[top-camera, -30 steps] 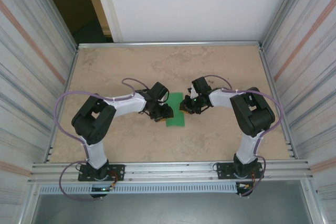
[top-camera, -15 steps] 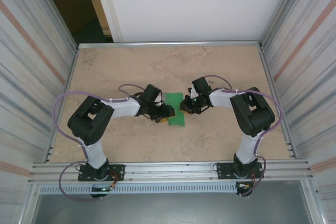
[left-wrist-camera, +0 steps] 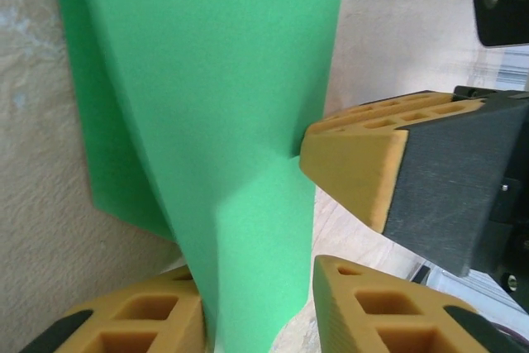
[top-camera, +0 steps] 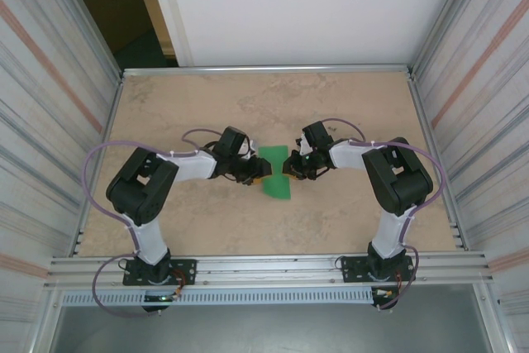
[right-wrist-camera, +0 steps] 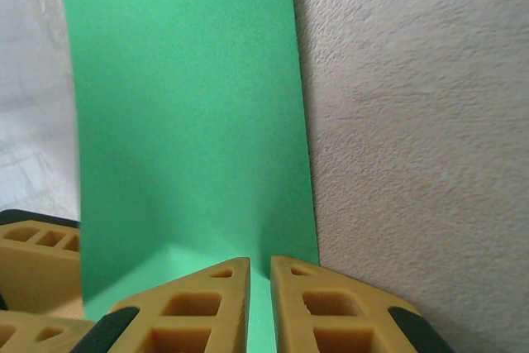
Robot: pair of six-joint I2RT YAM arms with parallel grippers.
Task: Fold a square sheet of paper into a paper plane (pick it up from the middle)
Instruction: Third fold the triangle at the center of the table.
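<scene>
Folded square sheet of paper (top-camera: pixel 278 181) on tabletop (top-camera: pixel 347 221), right tool (right-wrist-camera: pixel 260 287) pinching its edge, left tool (left-wrist-camera: pixel 256 307) astride a raised fold, grip unclear.

Both arms bent inward toward each other, left gripper (top-camera: pixel 261 173) fingers parted, right gripper (top-camera: pixel 294 169) fingers almost closed together.

My top camera sits high at the near side, looking down on the whole table (top-camera: pixel 207 97). Wrist cameras peer past the left claw (left-wrist-camera: pixel 256 287) and right claw (right-wrist-camera: pixel 260 264), close, sharing the paper (top-camera: pixel 279 183) ahead.
</scene>
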